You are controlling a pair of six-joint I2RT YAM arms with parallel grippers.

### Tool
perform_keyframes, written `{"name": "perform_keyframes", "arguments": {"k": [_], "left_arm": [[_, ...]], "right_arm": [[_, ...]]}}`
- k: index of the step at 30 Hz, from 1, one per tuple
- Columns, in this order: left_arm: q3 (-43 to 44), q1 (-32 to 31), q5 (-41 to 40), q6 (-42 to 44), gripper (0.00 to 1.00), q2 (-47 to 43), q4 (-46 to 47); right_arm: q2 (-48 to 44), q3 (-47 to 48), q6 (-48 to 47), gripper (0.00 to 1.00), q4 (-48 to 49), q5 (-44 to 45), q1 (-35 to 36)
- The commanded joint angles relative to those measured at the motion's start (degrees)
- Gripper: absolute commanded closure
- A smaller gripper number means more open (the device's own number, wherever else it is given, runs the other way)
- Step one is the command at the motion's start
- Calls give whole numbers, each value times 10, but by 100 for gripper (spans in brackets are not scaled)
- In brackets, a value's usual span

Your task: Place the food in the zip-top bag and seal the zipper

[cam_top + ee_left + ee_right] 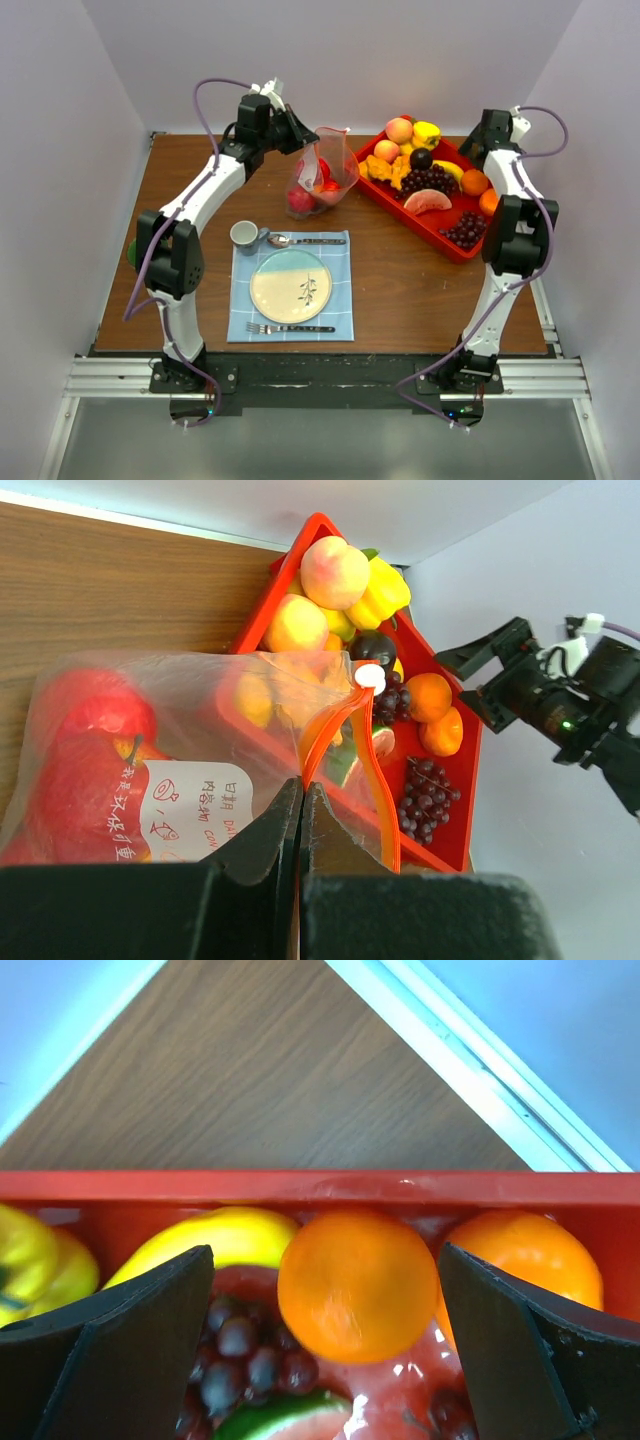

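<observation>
Biggest first: brown wood-grain counter (400,290), flat, matte. Next, red rect. tray (200,1188) at far right, glossy plastic w/ raised rim, set at an angle; holding most of the food: round pink-yellow peach (335,570), lumpy yellow pepper-like piece (385,590), dark plum-like ball (421,158), two smooth oranges (358,1285) side by side against the rim, bunches of dark purple grapes (425,800), pink watermelon slice (428,202) w/ green rind. Then pale blue checked cloth mat (240,300) at near centre, carrying round cream-and-teal plate (290,285) w/ leaf-sprig print, grey cup (244,236) at its far left corner, metal spoon (300,241) beyond the plate, fork (290,328) on the near side. Zip-top bag (325,175) at far centre, just left of tray, standing up w/ mouth on top: clear crinkly film, white label w/ red print, red apples (90,740) inside at the bottom. Left tool (300,800) clamped tight on bag's upper edge, black fingers pressed together w/ film & strip pinched between. Right tool (325,1255) spread wide above tray's right end, nothing held, one orange seen between its black fingers. Smallest: thin orange-red zipper (325,730) along bag mouth, parted into a V, w/ small white slider (370,675) at its end.
</observation>
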Motion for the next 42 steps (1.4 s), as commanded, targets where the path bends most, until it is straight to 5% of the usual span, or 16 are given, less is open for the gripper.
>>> {"name": "perform_keyframes", "arguments": {"k": [1, 17, 22, 24, 27, 42], "left_arm": [[26, 6, 11, 12, 100, 1, 18], [21, 6, 14, 13, 100, 5, 23], [19, 6, 11, 15, 100, 3, 23], [19, 7, 11, 15, 100, 2, 22], [18, 8, 11, 14, 100, 0, 21], [16, 9, 9, 11, 100, -8, 16]], "right_arm": [[27, 24, -21, 1, 2, 2, 1], [2, -63, -5, 5, 29, 5, 14], [-25, -67, -1, 25, 22, 2, 14], [-40, -68, 0, 45, 18, 4, 16], [-64, -63, -2, 62, 7, 7, 20], [-221, -93, -24, 75, -48, -19, 131]]}}
